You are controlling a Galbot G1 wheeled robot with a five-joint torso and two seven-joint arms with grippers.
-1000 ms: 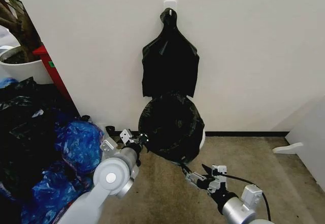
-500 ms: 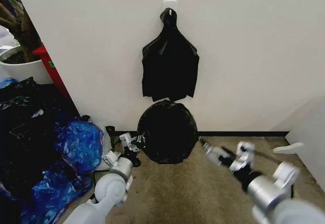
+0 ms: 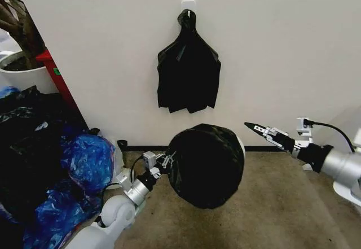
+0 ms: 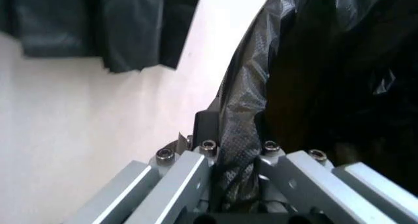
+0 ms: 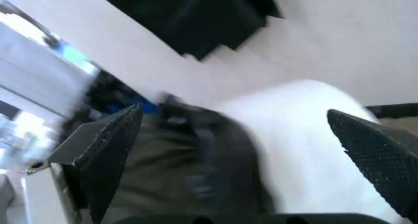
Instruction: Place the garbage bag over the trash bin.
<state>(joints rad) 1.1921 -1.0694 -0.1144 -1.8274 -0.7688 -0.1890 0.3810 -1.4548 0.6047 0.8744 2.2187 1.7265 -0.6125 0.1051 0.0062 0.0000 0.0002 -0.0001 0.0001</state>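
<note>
Trash bin (image 3: 241, 145) almost wholly hidden behind garbage bag (image 3: 206, 164); right wrist view blurred

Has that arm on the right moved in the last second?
Yes. The right gripper was low over the carpet near the garbage bag; now it sits higher and farther right, level with the black baseboard, apart from the bag.

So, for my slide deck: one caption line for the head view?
Left hand grips the black garbage bag before the wall; right hand open beside it.
</note>
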